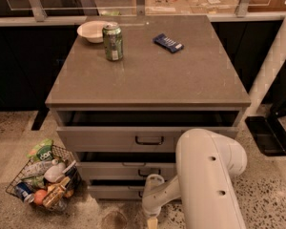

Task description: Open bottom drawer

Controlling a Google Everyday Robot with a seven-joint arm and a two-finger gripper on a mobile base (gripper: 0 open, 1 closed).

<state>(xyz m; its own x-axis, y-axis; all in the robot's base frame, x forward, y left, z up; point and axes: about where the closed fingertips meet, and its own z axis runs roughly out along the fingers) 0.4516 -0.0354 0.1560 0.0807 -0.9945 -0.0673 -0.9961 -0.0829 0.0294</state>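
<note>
Grey drawer fronts sat in a stack of three under a brown-grey worktop [181, 80]. The bottom drawer [112, 192] was the lowest one, close to the speckled floor [9, 142], and it looked the narrowest. A thin dark gap showed above it. Most of its small dark handle was hidden behind the robot.

The top drawer [100, 140] had a dark bar handle and stuck out a little, with a dark gap above it. The middle drawer [109, 170] sat between the two others.

The robot's fat white arm [209, 175] filled the lower right of the view. It bent down to the left in front of the cabinet. The pincer [152, 219] was at its end, low down, just in front of the bottom drawer and near the floor. Only a small tan tip of it showed, so I could not tell if it was spread apart or pressed together.

On the worktop stood a white bowl [93, 31] at the back left, a green can [113, 42] just beside it, and a dark blue packet [168, 42] to the right. A wire basket [19, 182] full of groceries sat on the floor to the left of the cabinet.
</note>
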